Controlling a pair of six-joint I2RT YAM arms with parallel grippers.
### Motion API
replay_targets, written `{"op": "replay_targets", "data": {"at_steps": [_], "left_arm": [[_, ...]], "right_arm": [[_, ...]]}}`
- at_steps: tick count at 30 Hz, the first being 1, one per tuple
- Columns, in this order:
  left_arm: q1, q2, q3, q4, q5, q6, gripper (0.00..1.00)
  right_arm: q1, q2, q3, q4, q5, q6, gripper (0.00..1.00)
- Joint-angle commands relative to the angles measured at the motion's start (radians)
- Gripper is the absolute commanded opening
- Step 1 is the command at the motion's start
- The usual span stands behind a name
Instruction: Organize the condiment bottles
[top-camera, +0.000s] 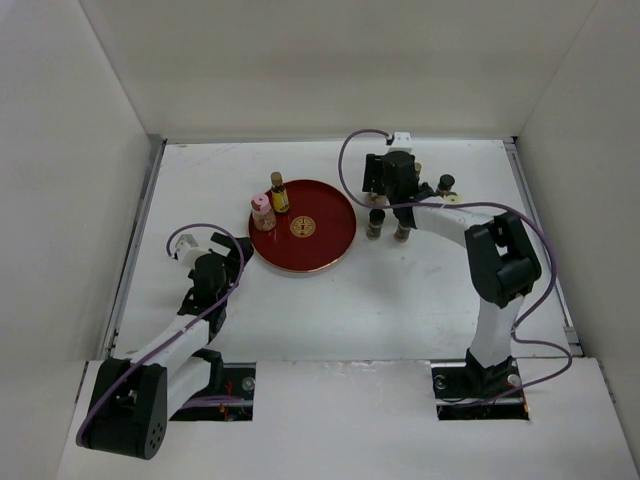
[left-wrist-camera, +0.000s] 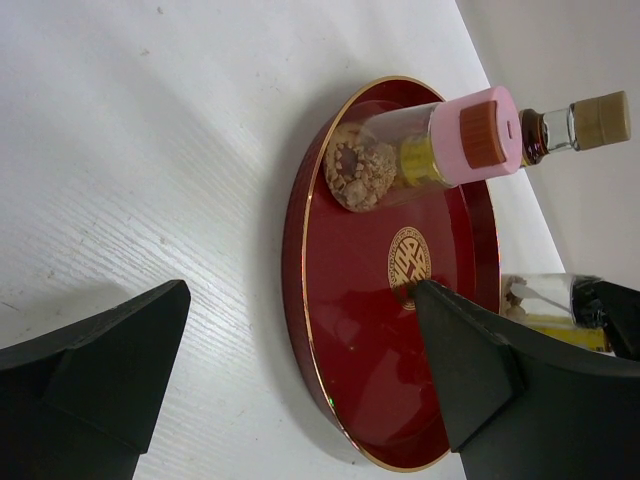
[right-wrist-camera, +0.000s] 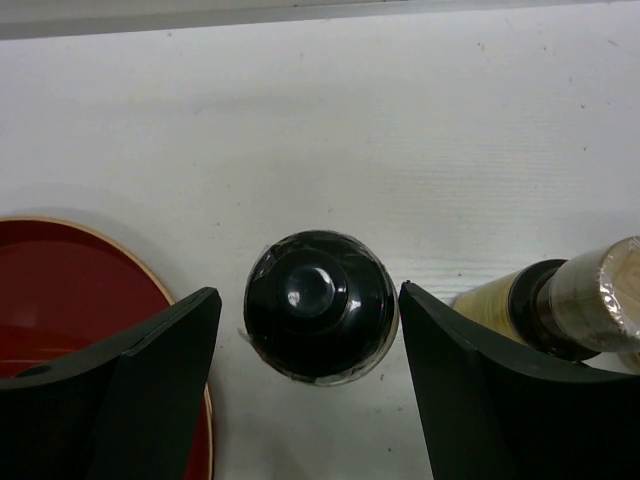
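On red tray (top-camera: 326, 251): pink-capped jar (top-camera: 263, 213), amber bottle (top-camera: 279, 193) | pending: loose bottles (top-camera: 402, 232) upper right | right gripper (right-wrist-camera: 305, 300) released, astride black-capped bottle (right-wrist-camera: 345, 330) | left gripper (left-wrist-camera: 300, 290) released, empty

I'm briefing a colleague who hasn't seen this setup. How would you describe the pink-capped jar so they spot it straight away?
Find the round red tray on the white table. Just inside its left edge stand two containers; the pink-capped jar is the nearer, leftmost one. It is squat with a pink lid, unlike the taller amber bottle beside it.
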Motion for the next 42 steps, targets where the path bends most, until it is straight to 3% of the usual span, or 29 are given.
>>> {"op": "replay_targets", "data": {"at_steps": [1, 6, 12, 23, 30, 36, 42], "left_arm": [[-0.006, 0.003, 0.001, 0.058, -0.006, -0.006, 1.0], [-0.006, -0.002, 0.001, 0.058, -0.008, -0.006, 1.0], [-0.007, 0.012, 0.003, 0.071, -0.003, -0.006, 1.0], [-0.007, 0.012, 0.003, 0.072, -0.009, -0.006, 1.0], [-0.004, -0.023, -0.002, 0.078, -0.008, 0.004, 1.0], [-0.018, -0.238, -0.063, 0.154, -0.038, 0.071, 1.0], [-0.027, -0.176, -0.056, 0.122, -0.087, 0.053, 1.0]], "right_arm": [[-0.012, 0.012, 0.061, -0.002, 0.01, -0.014, 0.78], [-0.015, 0.035, 0.104, -0.049, 0.004, -0.012, 0.78], [-0.01, -0.035, 0.084, -0.01, 0.015, 0.011, 0.56], [0.092, -0.215, 0.095, 0.055, 0.011, -0.003, 0.53], [0.22, -0.098, 0.182, 0.062, 0.005, 0.015, 0.53], [0.246, 0.02, 0.308, 0.064, -0.03, 0.023, 0.53], [0.252, 0.109, 0.348, 0.061, -0.038, 0.067, 0.53]]}}
